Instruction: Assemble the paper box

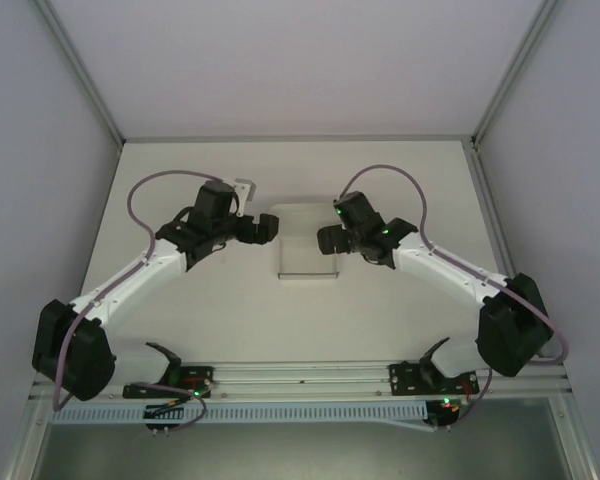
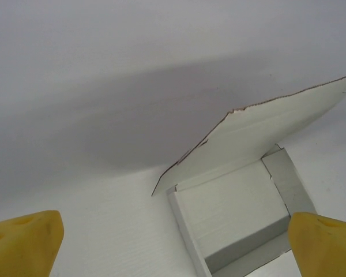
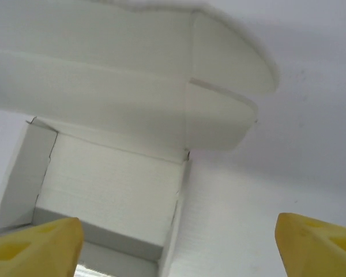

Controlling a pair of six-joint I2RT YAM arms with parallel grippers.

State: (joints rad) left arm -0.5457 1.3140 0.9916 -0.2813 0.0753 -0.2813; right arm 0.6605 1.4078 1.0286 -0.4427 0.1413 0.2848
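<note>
Paper box [image 1: 305, 255] at centre of surface [image 1: 280, 170], lid raised. Left jaws apart beside it; right jaws apart, holding nothing.

No text, label, brand, number or sign is legible in any view. The paper box [image 1: 307, 243] is plain white and unprinted on every visible face.

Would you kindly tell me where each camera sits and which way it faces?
Top external: above, behind the bases, looking down; left gripper and right gripper flank the plain white cardboard box.
Left wrist: faces the box's open inside; own yellow fingers.
Right wrist: same, from the opposite side; own yellow fingers.
Shared: that box interior.
</note>
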